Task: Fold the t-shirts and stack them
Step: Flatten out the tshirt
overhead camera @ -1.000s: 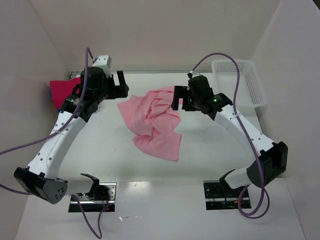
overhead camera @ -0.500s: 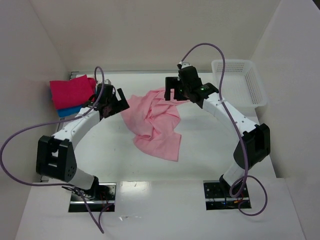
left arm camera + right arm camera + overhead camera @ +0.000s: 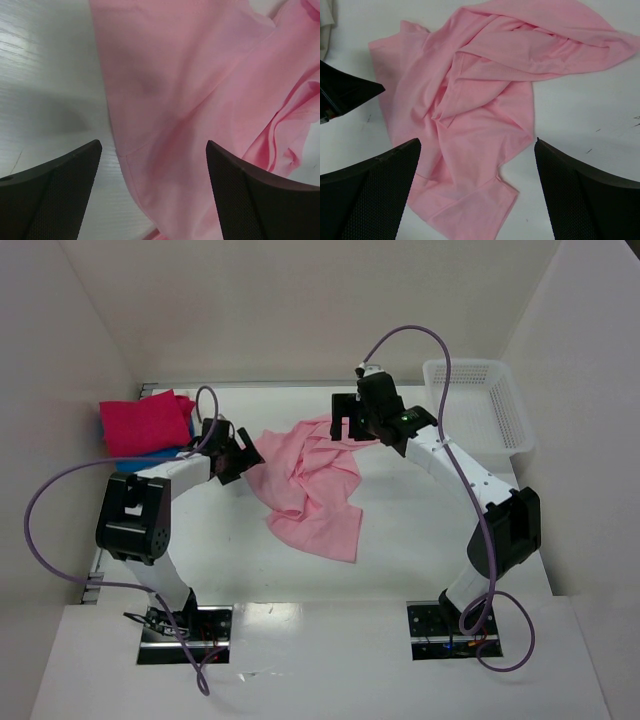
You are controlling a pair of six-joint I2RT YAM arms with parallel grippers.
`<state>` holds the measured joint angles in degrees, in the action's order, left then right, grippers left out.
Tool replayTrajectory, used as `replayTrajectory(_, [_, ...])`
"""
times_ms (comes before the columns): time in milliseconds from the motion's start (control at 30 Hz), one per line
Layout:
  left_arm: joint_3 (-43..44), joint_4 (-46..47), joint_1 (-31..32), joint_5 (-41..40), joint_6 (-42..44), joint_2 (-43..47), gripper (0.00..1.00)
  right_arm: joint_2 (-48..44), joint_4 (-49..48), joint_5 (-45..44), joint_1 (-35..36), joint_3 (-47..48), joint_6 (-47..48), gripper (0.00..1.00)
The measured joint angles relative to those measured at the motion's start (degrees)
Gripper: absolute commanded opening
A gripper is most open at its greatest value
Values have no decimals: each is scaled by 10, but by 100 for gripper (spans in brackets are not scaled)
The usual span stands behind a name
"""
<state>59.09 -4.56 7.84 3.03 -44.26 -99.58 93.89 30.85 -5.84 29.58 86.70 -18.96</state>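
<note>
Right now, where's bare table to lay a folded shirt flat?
Bare: the near strip of table between the light pink t-shirt and the arm bases; also between it and the right arm. Crowded: far left, folded stack beside the left gripper; far right, the basket.

The left claw [image 3: 243,453] dropped to the left edge of the light pink t-shirt [image 3: 310,485]. The right claw [image 3: 352,425] shifted toward its far edge.

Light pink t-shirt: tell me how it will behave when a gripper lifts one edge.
Probably floppy: the light pink t-shirt lies crumpled in soft folds, so it should drape and hang. Likely light, since the cloth looks thin. Pushed, it would probably bunch, not slide.
</note>
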Motion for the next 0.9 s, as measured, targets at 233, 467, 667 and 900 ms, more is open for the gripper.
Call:
replayTrajectory(233, [-21, 38, -3, 21, -14, -19, 86, 0, 0, -11, 0, -15, -1, 100])
replayTrajectory(467, [-25, 89, -12, 38, -29, -35, 71, -1, 0, -12, 0, -28, -8, 100])
replayTrajectory(667, [-33, 132, -14, 51, -46, -53, 53, -19, 1, -11, -7, -45, -11, 100])
replayTrajectory(900, [-46, 137, -14, 57, -63, -56, 13, -59, 1, -12, -28, -66, -12, 100])
